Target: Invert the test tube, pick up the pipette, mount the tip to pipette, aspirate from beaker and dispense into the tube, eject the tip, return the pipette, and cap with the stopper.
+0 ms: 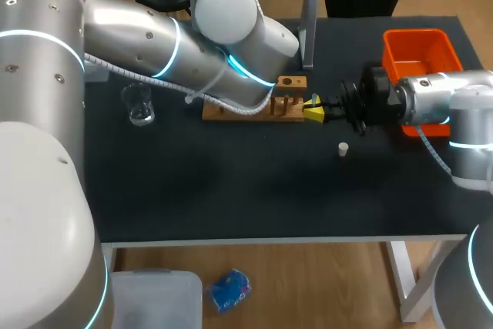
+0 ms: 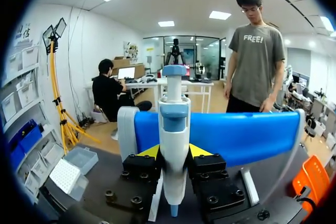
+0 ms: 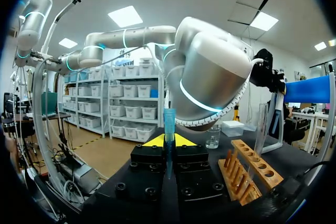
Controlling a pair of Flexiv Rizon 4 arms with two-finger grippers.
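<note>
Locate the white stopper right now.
Head view: the white stopper stands on the table right of centre, apart from everything, nearer the robot than the right gripper at the right end of the wooden rack.

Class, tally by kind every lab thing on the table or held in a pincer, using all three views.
Beaker: 1
Test tube: 1
Wooden rack: 1
Stopper: 1
Orange bin: 1
Pipette stand: 1
Pipette: 1
Pipette tip: 1
Total: 8

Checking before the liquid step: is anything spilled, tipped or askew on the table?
Nothing stands out. The beaker stands upright with no puddle visible, the wooden rack lies flat with the test tube standing in it, and the stopper sits alone, apart from the rack.
</note>
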